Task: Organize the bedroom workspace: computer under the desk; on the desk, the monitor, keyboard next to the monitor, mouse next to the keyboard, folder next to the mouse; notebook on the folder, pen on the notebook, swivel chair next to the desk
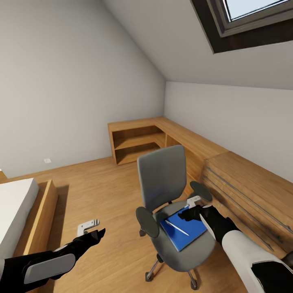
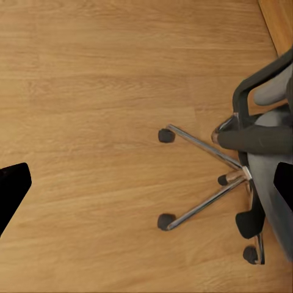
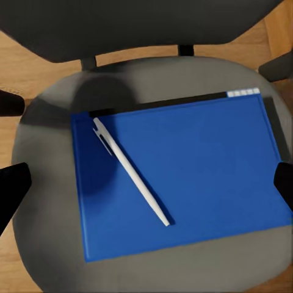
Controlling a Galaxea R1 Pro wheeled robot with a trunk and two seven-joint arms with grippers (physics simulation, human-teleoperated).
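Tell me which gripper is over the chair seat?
The right gripper, hovering above the blue notebook and pen; the left gripper hangs over bare floor.

No readable text, brand, number or sign appears anywhere in the bedroom. The blue folder [image 3: 183, 177] on the swivel chair [image 1: 171, 203] carries a row of small pale tabs along its dark edge, too small to show any lettering.

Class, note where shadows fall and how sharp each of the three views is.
Head view: the swivel chair is sharp; the skylight is bright. Right wrist view: a soft dark shadow crosses the blue notebook near the pen. Left wrist view: evenly lit floor.
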